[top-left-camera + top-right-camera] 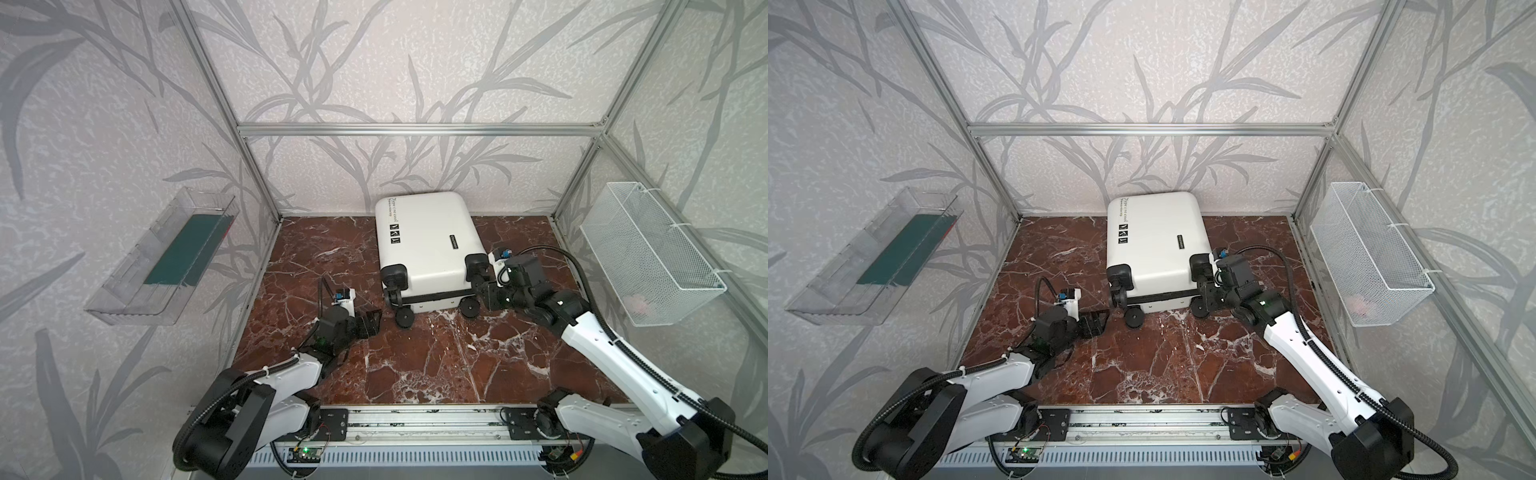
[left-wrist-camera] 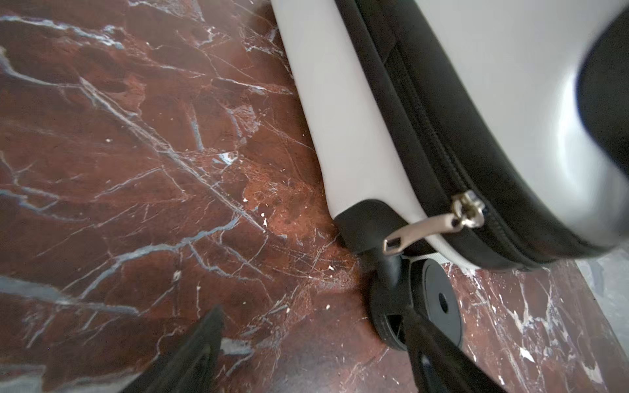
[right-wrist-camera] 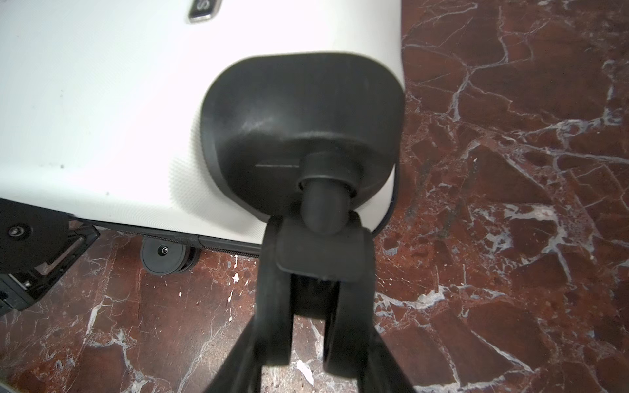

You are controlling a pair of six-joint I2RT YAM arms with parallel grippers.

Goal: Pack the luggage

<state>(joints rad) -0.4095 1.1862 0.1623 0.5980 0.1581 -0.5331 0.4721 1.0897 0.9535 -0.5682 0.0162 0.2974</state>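
Well, the white luggage (image 1: 428,245) lies flat, closed; right jaws clamp its black wheel (image 3: 309,296), left jaws gape empty.

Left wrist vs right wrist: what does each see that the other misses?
Left wrist only: silver metal zipper pull on the black zipper seam, and the open left gripper. Right wrist only: right gripper shut on a black twin-wheel caster, plus the small logo plate. Both: the white hard-shell suitcase lying on the red-brown marble tabletop.
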